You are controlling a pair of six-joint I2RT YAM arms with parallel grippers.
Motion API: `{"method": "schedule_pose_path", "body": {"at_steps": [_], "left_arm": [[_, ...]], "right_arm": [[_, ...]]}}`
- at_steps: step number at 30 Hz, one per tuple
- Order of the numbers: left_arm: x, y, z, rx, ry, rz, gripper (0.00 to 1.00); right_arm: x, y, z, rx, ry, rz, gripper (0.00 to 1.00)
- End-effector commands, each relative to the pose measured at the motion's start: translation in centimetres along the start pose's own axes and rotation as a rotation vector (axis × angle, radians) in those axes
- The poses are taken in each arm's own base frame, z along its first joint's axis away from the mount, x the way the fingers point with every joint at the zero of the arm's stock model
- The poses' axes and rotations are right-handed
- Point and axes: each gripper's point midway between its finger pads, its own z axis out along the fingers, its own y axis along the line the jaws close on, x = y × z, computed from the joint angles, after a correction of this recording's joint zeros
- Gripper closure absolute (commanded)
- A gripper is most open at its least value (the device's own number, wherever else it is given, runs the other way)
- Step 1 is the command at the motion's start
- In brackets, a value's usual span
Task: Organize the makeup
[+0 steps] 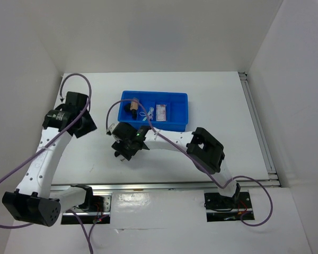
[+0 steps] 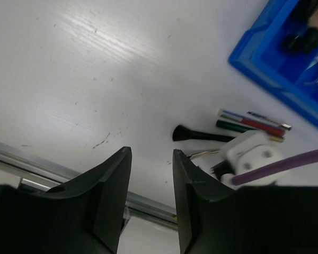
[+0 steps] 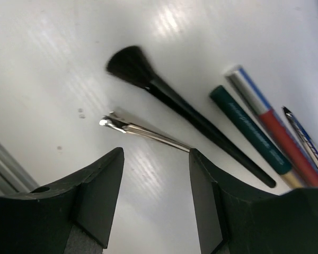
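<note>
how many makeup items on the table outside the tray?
5, clustered by the right gripper: black brush, silver tweezers, green pencil, blue-and-red tube, thin patterned pen. Others may hide under the gripper.

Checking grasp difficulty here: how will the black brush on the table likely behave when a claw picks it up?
The black brush looks slim and round-handled, so it may roll if nudged sideways. Its handle seems rigid; the fluffy bristles would probably squash. Lying flat on the table, it likely needs a low pinch.

A robotics lab cell — plain white walls (image 1: 21,53) box in a white table (image 1: 212,90) edged with aluminium rails (image 1: 258,127).
</note>
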Motion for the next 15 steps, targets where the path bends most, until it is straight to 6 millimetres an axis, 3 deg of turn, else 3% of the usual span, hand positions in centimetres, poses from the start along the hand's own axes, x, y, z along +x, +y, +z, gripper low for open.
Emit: {"method": "schedule_pose_path", "body": {"at_steps": [1,9,14,15], "left_arm": [[-3.1,-0.5,-2.9,0.025,-0.081,-0.093,0.5],[-6.8,-0.9,-4.6,0.029,-0.148,-0.201,0.5],[-8.7,-2.2,-4.8,0.058,-0.134,-0.219,0.48],[-8.8,-2.4,-4.0,0.043,-0.105,-0.218,0.48]], "right_arm": [[-3.4,1.8,-1.1,-0.062,-0.102,-0.047,0.4],[-3.2,3.0,0.2,-0.114,-0.094,-0.085,0.32],[-2.5,3.2,1.7,-0.126,-0.073,-0.105,0.32],[-3.0,3.4,1.5,-0.135,-0.083,-0.106,0.32]]}}
